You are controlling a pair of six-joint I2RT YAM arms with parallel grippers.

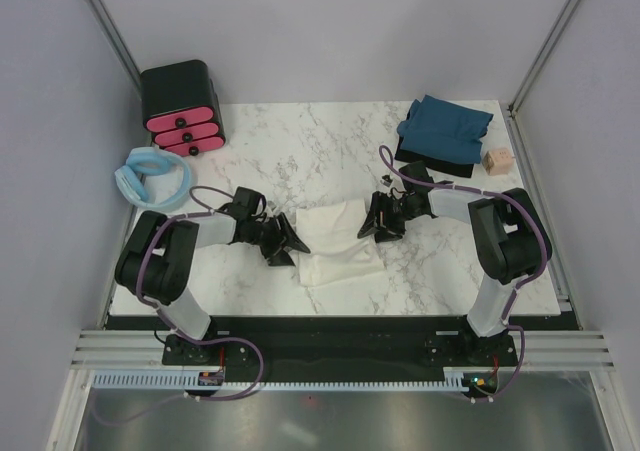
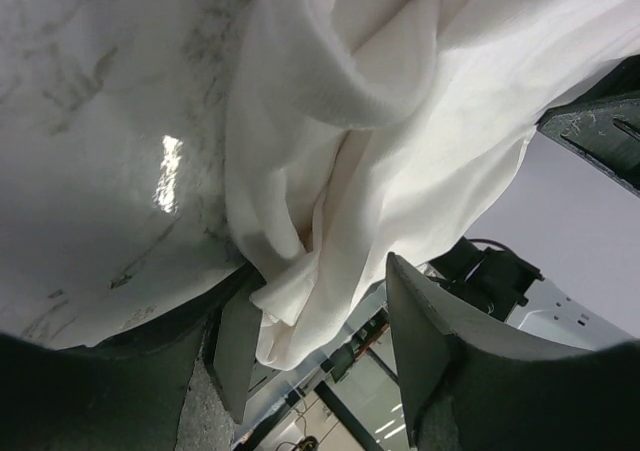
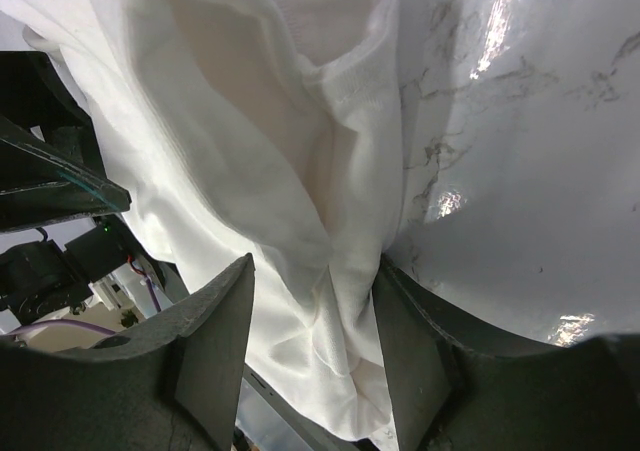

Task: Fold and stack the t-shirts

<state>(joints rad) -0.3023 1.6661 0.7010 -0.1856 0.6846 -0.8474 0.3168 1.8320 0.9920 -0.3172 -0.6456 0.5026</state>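
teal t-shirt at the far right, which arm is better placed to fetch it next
Right: the teal t-shirt lies far right, nearer the right pincer; the left pincer sits across the white t-shirt.

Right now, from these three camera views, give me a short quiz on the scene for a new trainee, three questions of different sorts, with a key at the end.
1. True or false: the dark teal shirt lies at the far right corner of the table, away from both arms.
2. What lies between the left gripper and the right gripper? A: the white shirt. B: a pale blue ring. C: a wooden block.
3. Fill in: the black box at the far left has ___ pink drawers.
Key: 1 true; 2 A; 3 three.
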